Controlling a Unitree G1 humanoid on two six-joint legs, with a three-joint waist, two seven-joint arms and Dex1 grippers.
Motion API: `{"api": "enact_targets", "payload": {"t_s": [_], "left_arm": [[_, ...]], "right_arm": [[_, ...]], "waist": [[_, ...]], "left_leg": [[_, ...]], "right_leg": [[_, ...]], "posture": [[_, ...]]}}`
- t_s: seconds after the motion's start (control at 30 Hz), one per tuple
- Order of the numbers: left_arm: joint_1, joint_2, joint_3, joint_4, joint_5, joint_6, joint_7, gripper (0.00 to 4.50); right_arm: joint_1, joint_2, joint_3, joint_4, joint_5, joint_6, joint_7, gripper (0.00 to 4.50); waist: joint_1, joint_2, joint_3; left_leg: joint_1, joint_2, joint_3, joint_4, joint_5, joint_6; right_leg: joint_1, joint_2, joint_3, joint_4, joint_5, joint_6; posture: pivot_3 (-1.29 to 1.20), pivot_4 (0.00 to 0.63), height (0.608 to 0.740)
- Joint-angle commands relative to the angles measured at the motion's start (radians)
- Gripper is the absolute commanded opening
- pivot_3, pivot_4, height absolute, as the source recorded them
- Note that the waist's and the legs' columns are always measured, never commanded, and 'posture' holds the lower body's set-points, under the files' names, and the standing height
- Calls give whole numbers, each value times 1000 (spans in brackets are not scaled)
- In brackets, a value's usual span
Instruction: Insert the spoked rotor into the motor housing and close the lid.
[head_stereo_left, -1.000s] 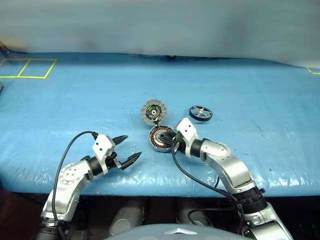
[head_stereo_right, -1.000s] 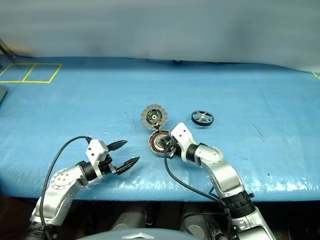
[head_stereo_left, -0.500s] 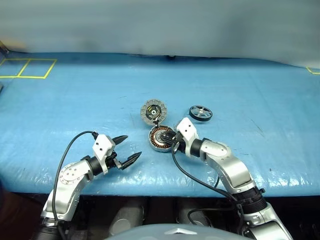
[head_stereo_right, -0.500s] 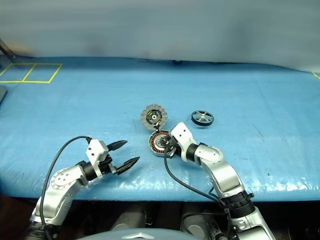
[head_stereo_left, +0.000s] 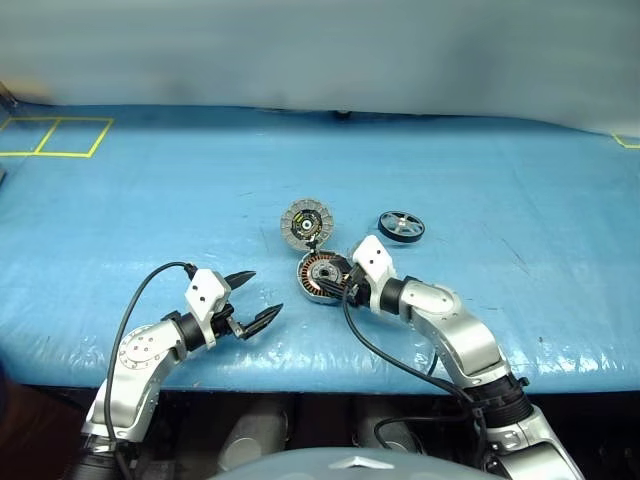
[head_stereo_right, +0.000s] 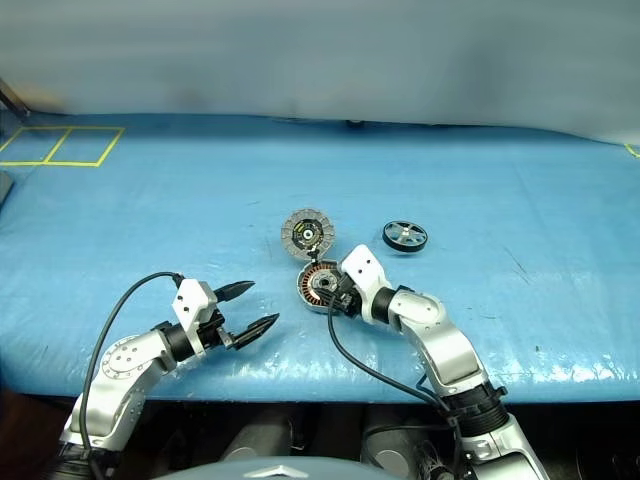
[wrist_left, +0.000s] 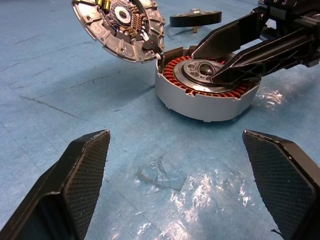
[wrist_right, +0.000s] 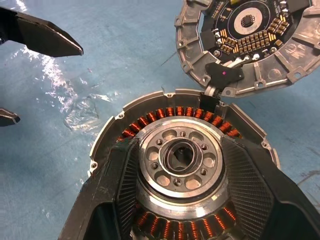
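Note:
The motor housing (head_stereo_left: 318, 276), a silver cup with copper windings around a silver hub (wrist_right: 181, 157), lies on the blue table. Its lid (head_stereo_left: 305, 221) is hinged open on the far side, with the segmented inner face turned up. The spoked rotor (head_stereo_left: 401, 225), a dark wheel, lies flat on the table to the right of the lid. My right gripper (head_stereo_left: 336, 281) reaches over the housing from the right. It is open, with one black finger (wrist_right: 125, 180) on each side of the hub. My left gripper (head_stereo_left: 264, 294) is open and holds nothing, left of the housing.
The blue sheet covers the whole table (head_stereo_left: 150, 200). Yellow tape squares (head_stereo_left: 55, 136) mark the far left corner. The front edge of the table runs just below both arms. A black cable (head_stereo_left: 385, 355) hangs from my right wrist.
The right gripper's fingers have spread wider over the housing hub. The left arm has not moved.

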Motion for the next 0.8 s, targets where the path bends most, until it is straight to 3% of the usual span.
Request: {"api": "enact_targets", "payload": {"t_s": [0.03, 0.27, 0.3, 0.8], "left_arm": [[-5, -3, 4, -2, 3, -21, 2, 4500], [-3, -8, 3, -4, 7, -20, 2, 4500], [-2, -8, 3, -4, 7, -20, 2, 4500], [0, -9, 1, -9, 13, -19, 3, 4500]], "right_arm": [[-11, 9, -30, -28, 16, -19, -12, 2289], [-16, 8, -25, -2, -1, -23, -27, 156], [-16, 9, -25, -1, -2, -23, -27, 57], [-22, -22, 20, 9, -77, -12, -41, 57]], "waist": [[0, 0, 0], [0, 0, 0], [0, 0, 0], [0, 0, 0]], "left_leg": [[0, 0, 0, 0, 0, 0], [0, 0, 0, 0, 0, 0], [0, 0, 0, 0, 0, 0], [0, 0, 0, 0, 0, 0]], "right_leg": [[0, 0, 0, 0, 0, 0], [0, 0, 0, 0, 0, 0], [0, 0, 0, 0, 0, 0], [0, 0, 0, 0, 0, 0]], "posture": [[0, 150, 740], [0, 150, 740], [0, 150, 740], [0, 150, 740]]}}
